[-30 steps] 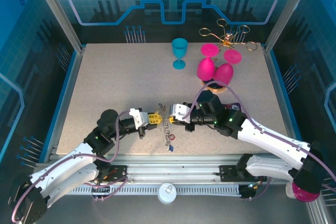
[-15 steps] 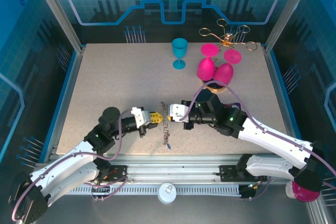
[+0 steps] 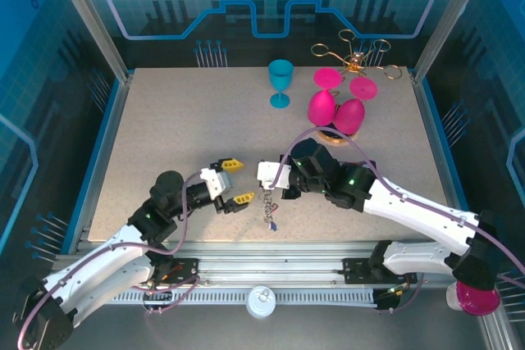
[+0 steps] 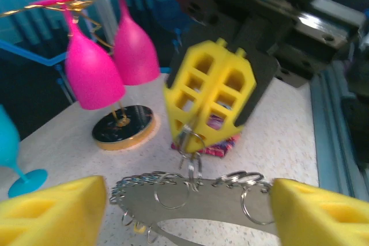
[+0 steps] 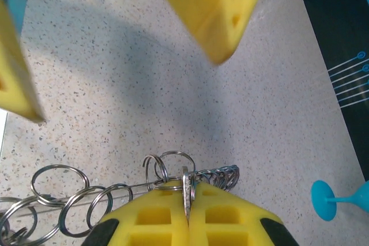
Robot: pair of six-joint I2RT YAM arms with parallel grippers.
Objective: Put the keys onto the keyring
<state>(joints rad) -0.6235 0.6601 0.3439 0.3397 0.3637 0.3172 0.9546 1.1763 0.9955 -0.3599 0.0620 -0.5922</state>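
2 pink goblets [image 3: 321, 107], 1 teal goblet [image 3: 280, 78] beyond keyring [image 3: 267, 202]

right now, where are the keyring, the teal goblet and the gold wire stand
keyring [image 3: 267, 202], top external view, middle of the chain
teal goblet [image 3: 280, 74], top external view, its bowl
gold wire stand [image 3: 354, 60], top external view, its central stem

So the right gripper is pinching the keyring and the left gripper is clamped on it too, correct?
Not quite. The right gripper does pinch the keyring, but the left gripper is open, its jaws spread wide, as the top external view shows.
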